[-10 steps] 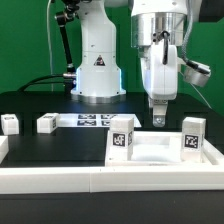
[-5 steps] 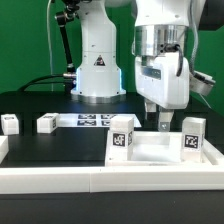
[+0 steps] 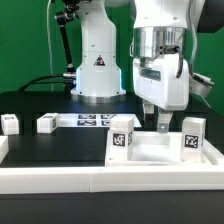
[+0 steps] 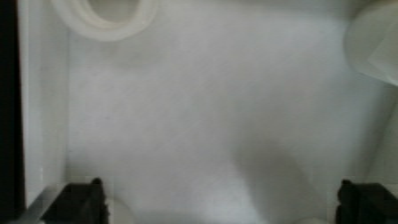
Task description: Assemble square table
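Your gripper (image 3: 158, 124) hangs over the square tabletop (image 3: 160, 152). The tabletop lies flat on the black table (image 3: 70, 145) at the exterior view's right, just behind the long white border rail (image 3: 90, 178). The jaws are spread wide, but not fully, and they carry nothing. In the wrist view the two dark fingertips (image 4: 84, 197) stand far apart, with only the white floor of the tabletop between them. I cannot tell whether they touch it.

The first leg (image 3: 122, 140) stands at the tabletop's corner toward the exterior view's left, and the second leg (image 3: 193, 136) at the corner toward its right. I cannot tell whether they stand on the rim or just beside it. The third leg (image 3: 10, 123) and the fourth leg (image 3: 46, 123) rest well apart from the tabletop, at the exterior view's left, near the marker board (image 3: 97, 120).

I judge the tabletop to be stiff, light plastic with a smooth skin, so it will probably slide on the table when you push it. The flat floor gives you nothing to pinch. Take it by the raised rim, one finger inside and one outside, at the middle of a side and away from the standing legs. Keep off the round socket (image 4: 103, 15), which is probably a seat for a leg. The legs look small and light and may tip easily, so close on them low and squarely.
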